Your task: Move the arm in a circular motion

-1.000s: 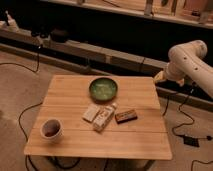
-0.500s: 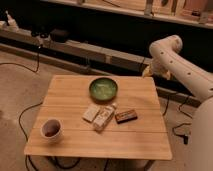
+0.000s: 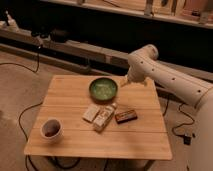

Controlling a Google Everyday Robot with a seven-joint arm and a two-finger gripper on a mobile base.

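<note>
The white arm [image 3: 165, 75] reaches in from the right edge, its rounded segments marked with small dark dots. It bends at a rounded joint [image 3: 144, 57] above the far right part of the wooden table [image 3: 65, 90]. The gripper [image 3: 125, 81] is its yellowish-tan tip. It hangs well above the table's far edge, just right of the green bowl [image 3: 103, 89] and apart from it. It holds nothing that I can see.
On the table are a white cup [image 3: 51, 128] at the front left, a pale packet [image 3: 91, 113], a snack box [image 3: 104, 117] and a brown bar [image 3: 126, 116] in the middle. Cables [image 3: 22, 117] lie on the floor. A dark shelf bench [image 3: 75, 47] runs behind.
The arm has swung left from beyond the table's right side. Its bend and tip now hang over the table's far right edge, next to the bowl. The objects on the table have not moved.
</note>
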